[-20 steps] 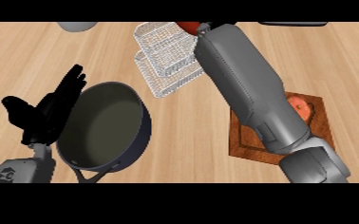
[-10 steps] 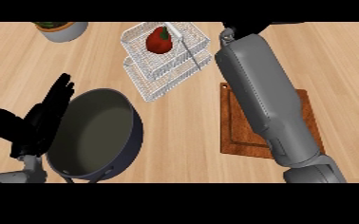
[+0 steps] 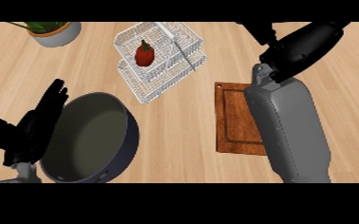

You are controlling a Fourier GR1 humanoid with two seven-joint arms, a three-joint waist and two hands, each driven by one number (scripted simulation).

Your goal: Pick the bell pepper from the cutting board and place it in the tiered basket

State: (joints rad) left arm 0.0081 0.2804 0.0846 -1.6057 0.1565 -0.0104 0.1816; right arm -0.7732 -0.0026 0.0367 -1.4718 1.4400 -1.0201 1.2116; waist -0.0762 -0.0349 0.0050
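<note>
Red bell pepper (image 3: pixel 144 55) — green-stemmed, upright

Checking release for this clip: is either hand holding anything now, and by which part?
Nothing is held. The bell pepper sits in the tiered basket; the right hand is clear of it, the left hand rests open.

The right forearm (image 3: pixel 291 123) hides part of the cutting board (image 3: pixel 235 118); the potted plant (image 3: pixel 52 31) is cut off.

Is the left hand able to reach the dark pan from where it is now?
Probably yes. The left hand rests open right beside the dark pan, at its left rim, and nothing lies between them.
</note>
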